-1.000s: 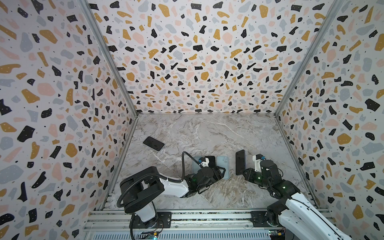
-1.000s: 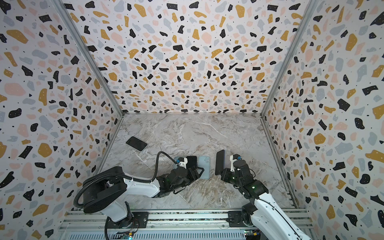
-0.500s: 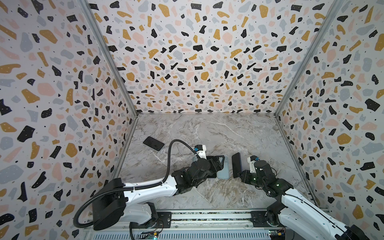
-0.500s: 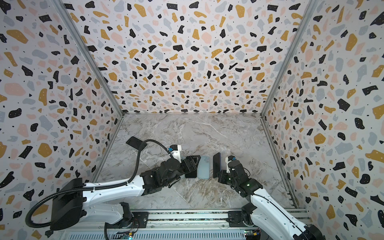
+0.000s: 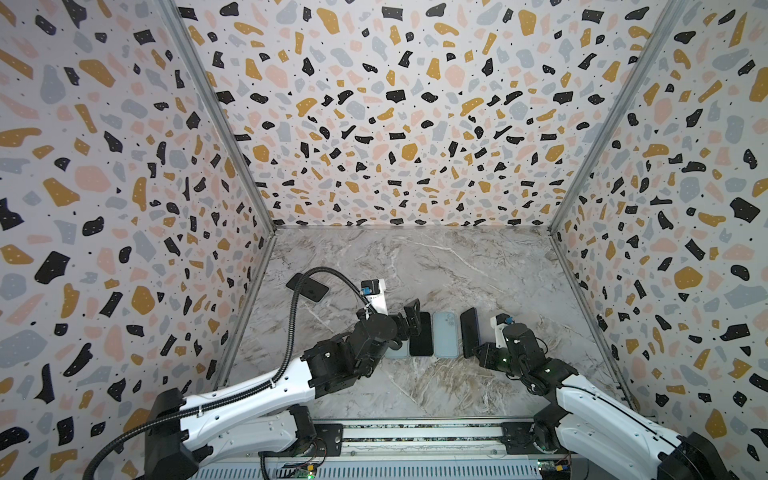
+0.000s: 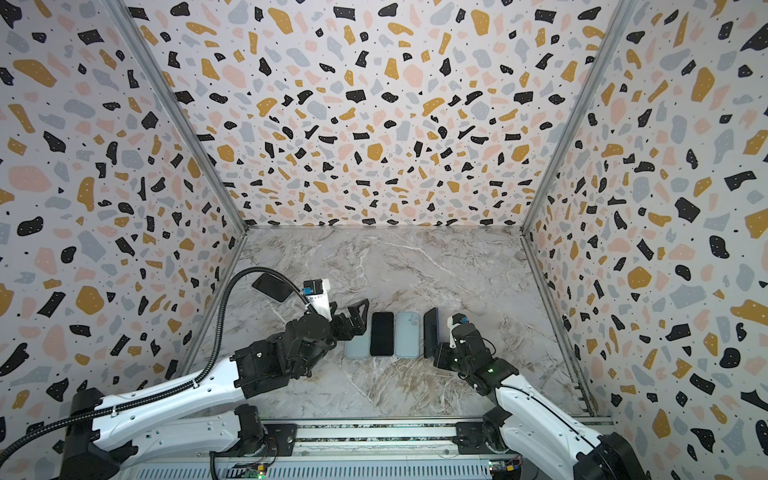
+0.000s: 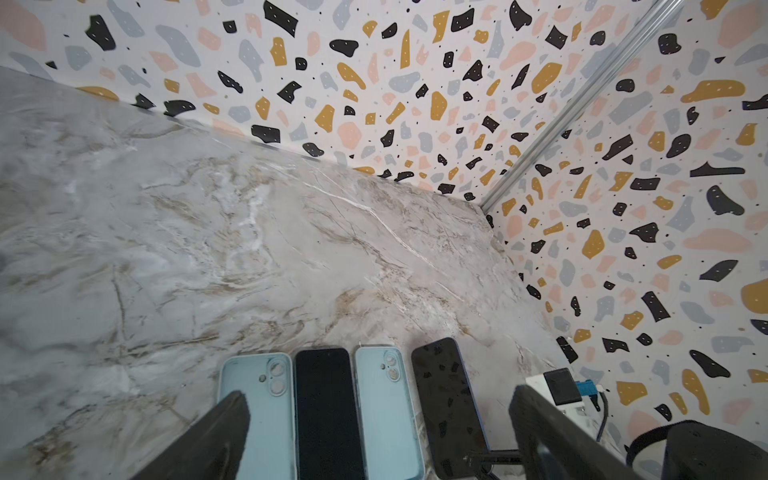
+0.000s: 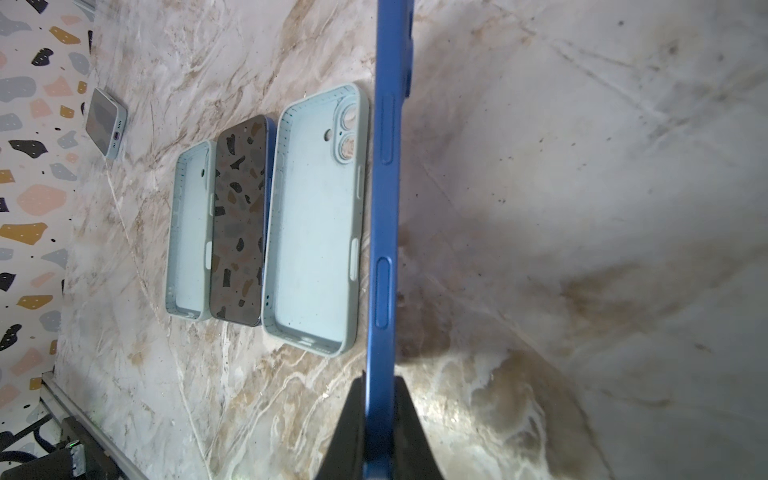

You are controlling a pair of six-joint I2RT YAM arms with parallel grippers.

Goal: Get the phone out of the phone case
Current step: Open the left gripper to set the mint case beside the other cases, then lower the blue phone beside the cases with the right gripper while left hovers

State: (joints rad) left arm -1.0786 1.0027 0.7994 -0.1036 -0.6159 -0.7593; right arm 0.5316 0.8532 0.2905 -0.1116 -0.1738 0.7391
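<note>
Right wrist view: blue phone (image 8: 384,208) is pinched on edge at one end by the right jaws, already out of the empty case (image 8: 316,232) just beside it; left jaws are spread wide above the second case (image 7: 270,436), nothing held. Set-down is judged the step in hand: the phone should be tipped flat toward bare table (image 8: 582,166), away from the case rim, and released only once supported. Open room is seen that side; a bare phone (image 5: 307,286) is seen near the left wall (image 5: 124,249).

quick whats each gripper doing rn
Left gripper: open, holding nothing.
Right gripper: shut on the blue phone, which stands on its edge.
</note>
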